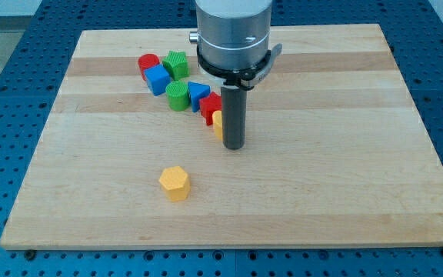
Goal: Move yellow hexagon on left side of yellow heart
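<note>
Yellow hexagon sits nearest the camera, alone toward the view's bottom-left, well apart from everything else. Your tip has no jaws to open or close, just a bare rod, and it's holding nothing. It stands just right of a yellow block, probably the yellow heart, mostly hidden behind the rod, touching or nearly so; can't tell which. Red block is right behind that, then blue block, green cylinder, and further toward the view's top-left blue cube, red cylinder, green block, all on the wooden board.

Back off the heart without nudging it, swing round below and left of the hexagon, then push it up and right. Keep contact centred so it doesn't spin off. Stop short, just left of the heart, clear of the green cylinder.
</note>
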